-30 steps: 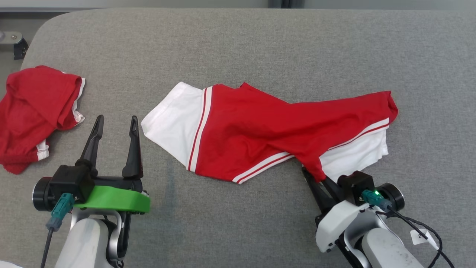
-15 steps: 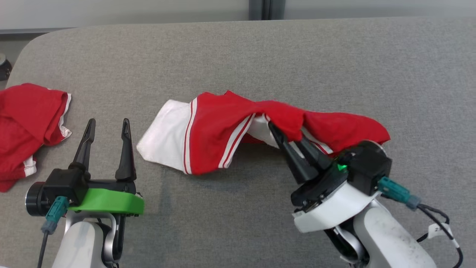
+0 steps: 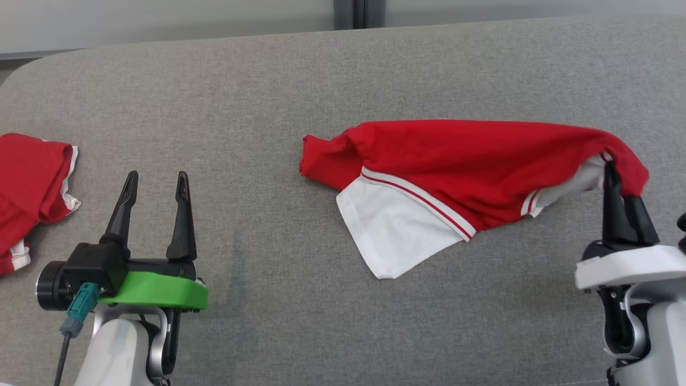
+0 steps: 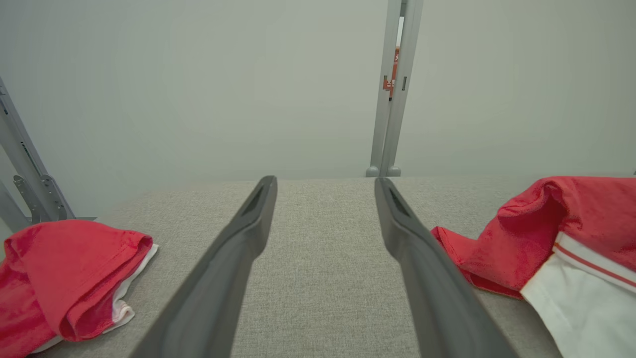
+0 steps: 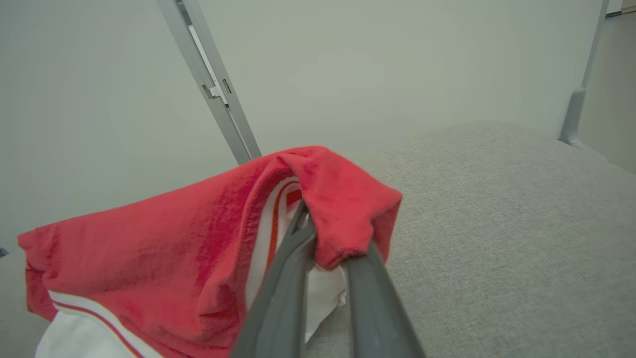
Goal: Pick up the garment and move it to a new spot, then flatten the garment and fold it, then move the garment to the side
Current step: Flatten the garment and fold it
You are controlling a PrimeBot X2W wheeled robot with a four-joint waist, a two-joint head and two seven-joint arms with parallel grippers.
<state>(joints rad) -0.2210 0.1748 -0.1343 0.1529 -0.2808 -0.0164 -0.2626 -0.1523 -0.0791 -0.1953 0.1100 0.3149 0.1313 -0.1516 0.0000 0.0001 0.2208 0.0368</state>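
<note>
Garment (image 3: 455, 155) gripped by right pincer (image 3: 610, 170); left pincer (image 3: 157, 176) wide; red cloth (image 3: 32, 171) at left.

Nothing here is legible to me. In my left wrist view, a small orange-red sign (image 4: 390, 82) shows through the narrow gap between two upright grey posts (image 4: 380, 124), half hidden by them. It bears a few white marks, but they are too small and blurred for me to tell letters from numbers.
</note>
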